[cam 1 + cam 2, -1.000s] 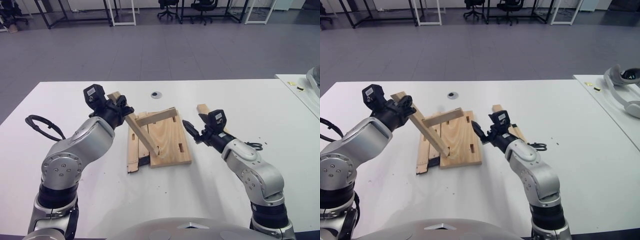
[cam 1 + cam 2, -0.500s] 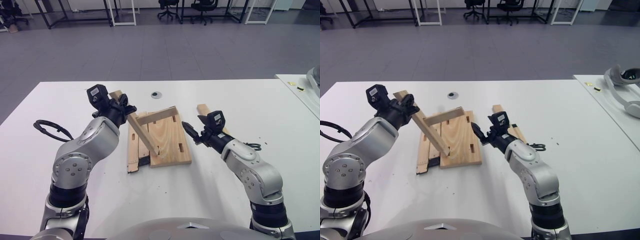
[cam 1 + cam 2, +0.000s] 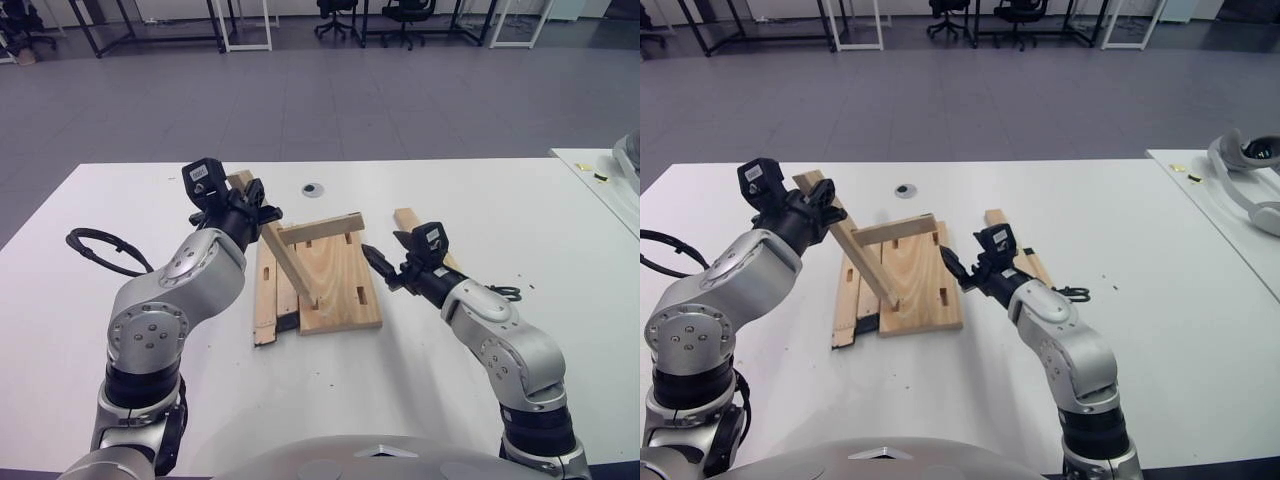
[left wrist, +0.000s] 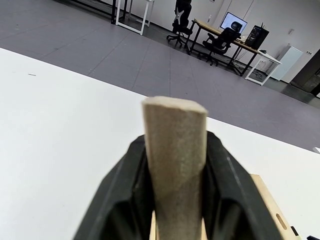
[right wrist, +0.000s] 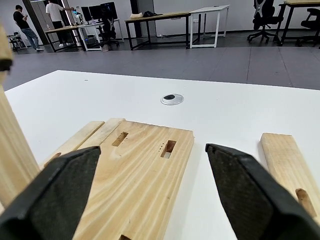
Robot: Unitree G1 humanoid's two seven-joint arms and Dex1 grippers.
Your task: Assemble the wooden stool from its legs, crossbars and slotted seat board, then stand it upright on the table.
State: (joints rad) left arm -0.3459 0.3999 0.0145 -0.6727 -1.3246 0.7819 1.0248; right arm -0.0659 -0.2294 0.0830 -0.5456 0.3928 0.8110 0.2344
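The slotted seat board (image 3: 345, 285) lies flat on the white table (image 3: 450, 200). Flat wooden pieces (image 3: 264, 300) lie along its left side. My left gripper (image 3: 248, 204) is shut on the top end of a leg (image 3: 285, 262), which slants down to the board's near left part. In the left wrist view, that leg (image 4: 174, 165) is clamped between the black fingers (image 4: 122, 200). A crossbar (image 3: 320, 229) juts rightward from the leg above the board. My right gripper (image 3: 379, 263) hovers open at the board's right edge. Behind it lies a loose leg (image 3: 405, 217).
A black cable loop on my left arm hangs above the table's left. A round grommet (image 3: 313, 188) sits behind the board. Small black bits (image 3: 510, 292) lie right of my right arm. A second table (image 3: 1230, 200) with a white object stands far right.
My left gripper has carried the leg's top end farther back and rightward, so the leg stands steeper and the crossbar has shifted right. The right gripper has barely moved.
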